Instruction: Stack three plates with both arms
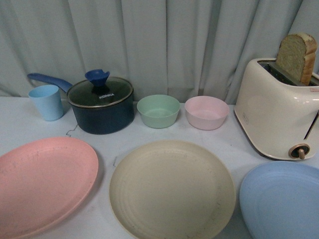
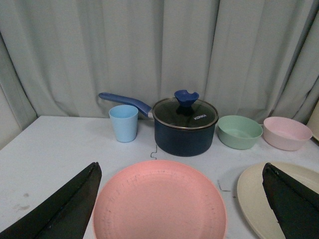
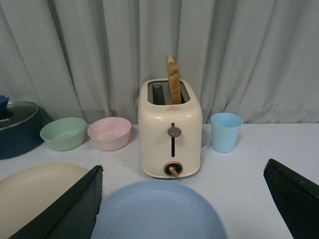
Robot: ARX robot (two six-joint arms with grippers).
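Matte and round, the shallow pink plastic plate (image 1: pixel 45 184) lies flat at the near edge of the white table (image 1: pixel 124 142), toward its left corner. The round cream-beige plastic plate (image 1: pixel 172 189) sits at the middle of that edge and the round light blue plastic plate (image 1: pixel 281 201) toward the right corner; none is stacked. The left fingers (image 2: pixel 70 206) are spread wide and hold nothing, with the pink plastic plate showing between them. The right fingers (image 3: pixel 70 209) are likewise wide apart and empty, the light blue plastic plate between them. Along the far edge stand a dark blue glass-lidded saucepan (image 1: pixel 102 109), a small green bowl (image 1: pixel 158 110), a small pink bowl (image 1: pixel 206 112) and a cream toaster (image 1: pixel 276 114)
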